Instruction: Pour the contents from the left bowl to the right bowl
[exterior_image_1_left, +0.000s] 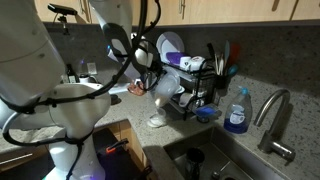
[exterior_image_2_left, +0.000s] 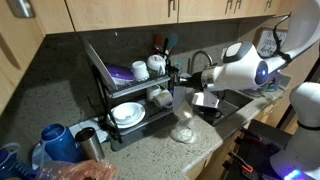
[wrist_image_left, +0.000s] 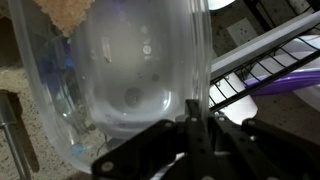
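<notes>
Pinching the rim of the left bowl (wrist_image_left: 130, 70), the gripper (wrist_image_left: 196, 135) has its fingers clamped tight on that edge in the wrist view, and the pale bowl fills the frame, tipped up on its side. Below it, in both exterior views, the right bowl (exterior_image_2_left: 183, 130) sits upright on the speckled counter (exterior_image_2_left: 150, 150), just in front of the black dish rack (exterior_image_2_left: 125, 95). Farthest from the gripper, the faucet (exterior_image_1_left: 275, 112) arches over the sink (exterior_image_1_left: 205, 160), a blue soap bottle (exterior_image_1_left: 237, 112) beside it.
</notes>
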